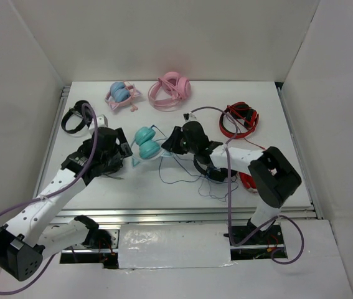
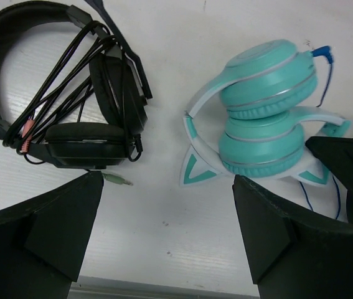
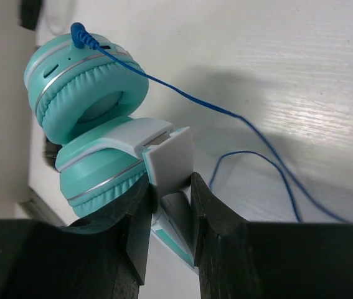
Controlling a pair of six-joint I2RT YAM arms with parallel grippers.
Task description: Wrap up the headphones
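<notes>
From above, the headphones (image 1: 146, 142) lie mid-table (image 1: 276, 99) between my two tools: my left gripper (image 1: 125, 151) is just beside them on the left; my right gripper (image 1: 170, 142) is against them on the right. Through my left wrist, the left gripper (image 2: 167, 180) stands wide over bare table; the headphones (image 2: 266, 118) lie past its right finger; a black headset (image 2: 95, 134) lies past its left. Through my right wrist, the right gripper (image 3: 169, 199) is pinched narrow on the pale headband (image 3: 167, 159); the cups are stacked; the blue cable (image 3: 182, 93) runs from the upper cup across the table.
</notes>
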